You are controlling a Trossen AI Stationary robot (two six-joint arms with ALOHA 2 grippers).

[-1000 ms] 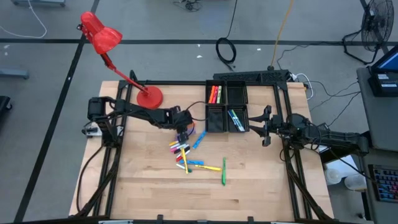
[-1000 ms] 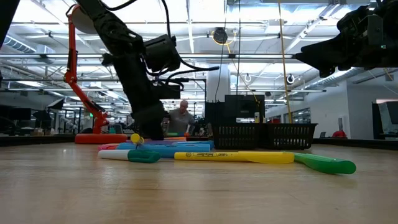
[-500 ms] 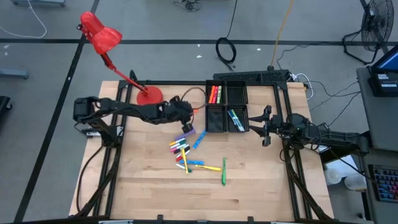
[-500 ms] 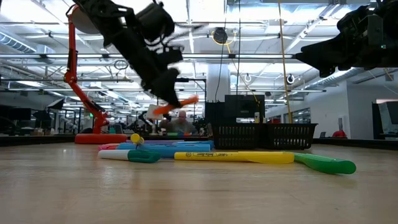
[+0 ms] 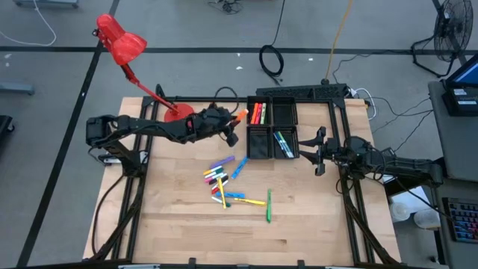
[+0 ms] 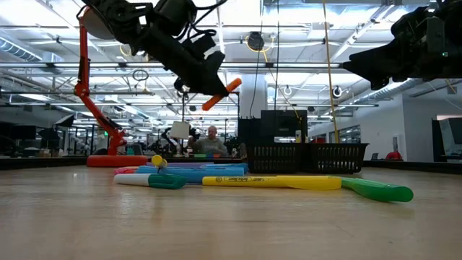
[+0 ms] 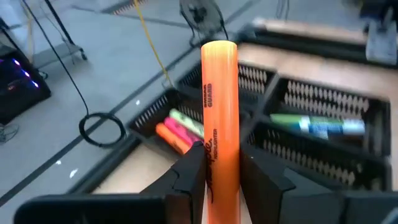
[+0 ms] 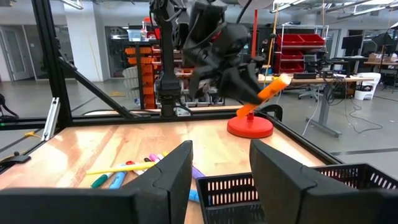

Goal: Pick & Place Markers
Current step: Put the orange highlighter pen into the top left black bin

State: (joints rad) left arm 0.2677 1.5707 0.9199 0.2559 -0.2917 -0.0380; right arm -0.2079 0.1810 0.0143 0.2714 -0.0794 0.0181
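Your left gripper [image 5: 233,122] grips an orange marker [image 7: 219,118] left of the tray [image 5: 272,128]; right gripper [image 5: 317,151] waits open, empty.

The left gripper [image 5: 233,119], clamping an orange marker [image 5: 239,116], is hanging in open air just beside the black tray [image 5: 272,128]. Loose markers [image 5: 228,181] are crowding the table's middle. A red lamp [image 5: 179,116] is standing close behind. The right gripper [image 5: 317,152], fingers apart, is flanking the tray's far side.
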